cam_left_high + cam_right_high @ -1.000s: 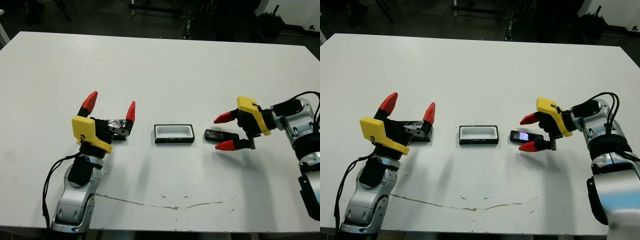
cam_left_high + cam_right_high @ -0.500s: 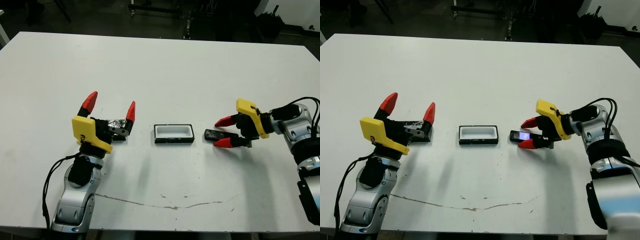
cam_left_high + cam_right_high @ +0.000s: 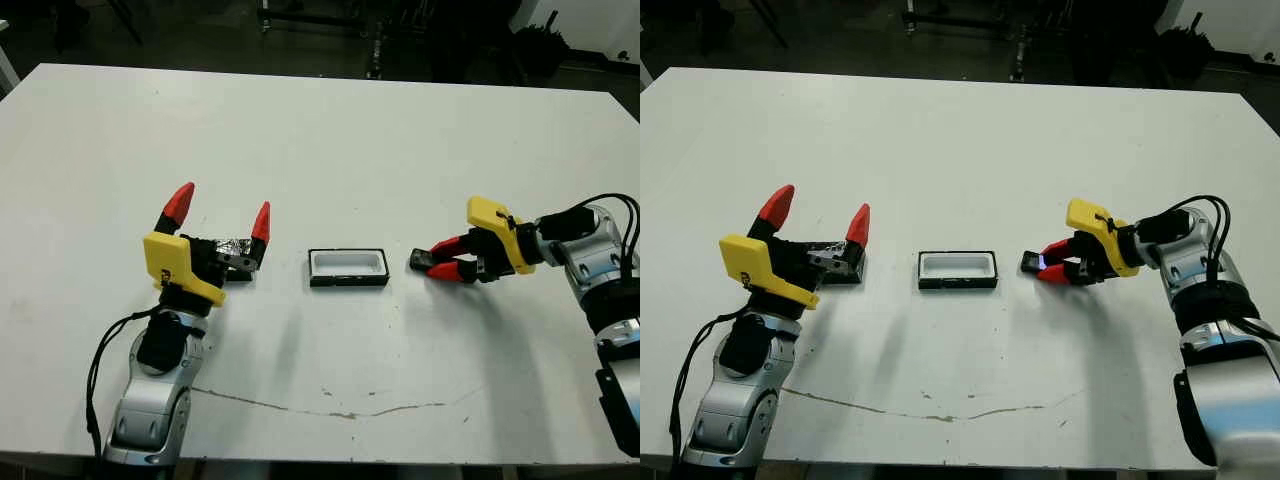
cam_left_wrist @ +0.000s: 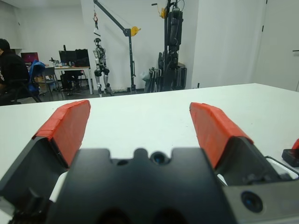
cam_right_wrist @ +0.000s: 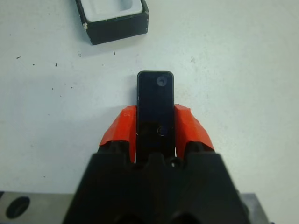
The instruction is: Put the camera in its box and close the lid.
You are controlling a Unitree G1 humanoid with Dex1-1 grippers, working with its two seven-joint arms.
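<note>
On the white table (image 3: 330, 140) the right gripper (image 3: 452, 260) has its two red fingers (image 5: 119, 128) pressed against the long sides of the camera (image 5: 155, 105), clamping the black bar between them; the far end of the bar sticks out past the fingertips toward the box (image 3: 348, 268). The camera lies low at the table surface, just to the right of the box and apart from it, with a narrow strip of bare table between the two. The box sits near the middle of the table, open, its white lining facing up and nothing inside it. To the left of the box, well clear of it, the lid (image 3: 236, 254) lies flat with its shiny, mottled top showing; much of it is hidden behind the left gripper (image 3: 222, 213). That gripper stands with its red fingers spread wide apart and pointing up and away from the robot, holding nothing, its black body just in front of the lid. In the left wrist view a person sits at a desk far beyond the table
</note>
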